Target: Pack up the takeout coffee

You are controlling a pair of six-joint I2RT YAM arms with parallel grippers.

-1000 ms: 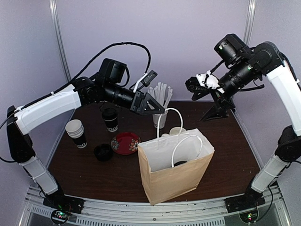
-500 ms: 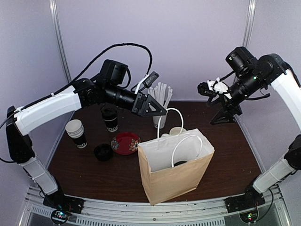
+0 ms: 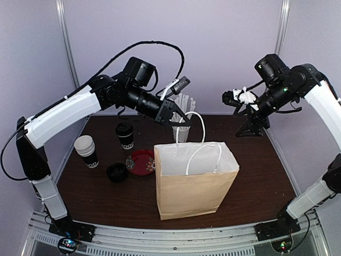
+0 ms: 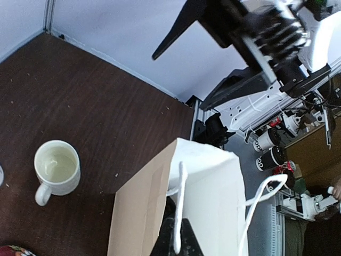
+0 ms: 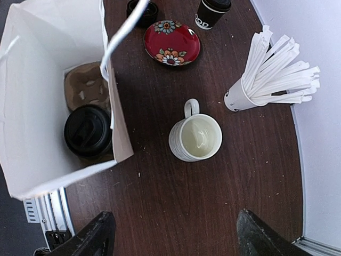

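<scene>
A brown paper bag (image 3: 194,184) stands open at the table's middle. My left gripper (image 3: 178,119) is above its rear edge, shut on the bag's rear white cord handle (image 4: 178,213). In the right wrist view one takeout coffee (image 5: 87,130) with a black lid sits inside the bag, next to a cardboard carrier (image 5: 85,88). Another lidded takeout coffee (image 3: 125,135) stands on the table at back left. My right gripper (image 3: 252,127) hangs open above the table at back right, holding nothing, its fingertips (image 5: 102,234) wide apart.
A cream mug (image 5: 196,137) stands behind the bag beside a cup of white straws (image 3: 183,109). A red flowered plate (image 3: 141,161), a loose black lid (image 3: 116,172) and a stack of lidless cups (image 3: 87,150) lie left of the bag.
My left gripper has shut on the bag's rear handle and risen a little. The bag has turned square to the front. The right arm drew back to the right.
</scene>
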